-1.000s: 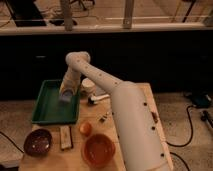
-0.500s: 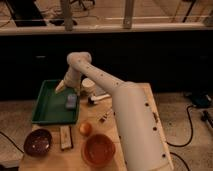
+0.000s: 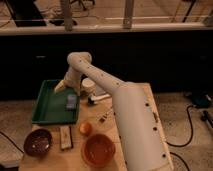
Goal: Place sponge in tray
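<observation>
The light-blue sponge [image 3: 71, 102] lies inside the green tray [image 3: 46, 107], against its right side. My gripper [image 3: 61, 86] hangs over the tray's far part, up and to the left of the sponge and apart from it. It is open and empty. The white arm runs from the lower right across the table to the tray.
A purple bowl [image 3: 37, 141], a white block with a dark stripe [image 3: 65, 137], a small orange fruit [image 3: 85, 128] and an orange bowl [image 3: 98, 149] sit at the table's front. A white cup [image 3: 89, 86] and a small utensil [image 3: 105, 116] lie right of the tray.
The sponge was in the gripper over the tray; it now lies on the tray floor. The gripper has let go and hardly moved.
</observation>
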{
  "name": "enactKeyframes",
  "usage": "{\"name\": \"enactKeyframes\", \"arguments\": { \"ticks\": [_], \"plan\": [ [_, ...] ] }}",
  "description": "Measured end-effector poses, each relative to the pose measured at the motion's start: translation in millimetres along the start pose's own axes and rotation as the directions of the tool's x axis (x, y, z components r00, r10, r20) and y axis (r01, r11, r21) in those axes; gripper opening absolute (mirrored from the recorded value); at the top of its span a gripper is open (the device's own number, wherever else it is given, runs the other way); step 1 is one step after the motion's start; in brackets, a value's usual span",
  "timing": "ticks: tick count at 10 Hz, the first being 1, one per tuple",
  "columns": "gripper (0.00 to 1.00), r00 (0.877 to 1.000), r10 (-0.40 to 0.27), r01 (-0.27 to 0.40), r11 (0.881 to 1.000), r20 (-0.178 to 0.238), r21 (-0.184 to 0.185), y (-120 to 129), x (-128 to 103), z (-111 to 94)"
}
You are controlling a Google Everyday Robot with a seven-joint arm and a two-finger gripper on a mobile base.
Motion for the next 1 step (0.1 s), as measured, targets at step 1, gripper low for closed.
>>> {"name": "enactKeyframes", "arguments": {
  "ticks": [1],
  "plan": [
    [0.8,1.0,0.0,0.0,1.0,0.0,0.0,0.1,0.0,0.0]
  ]
}}
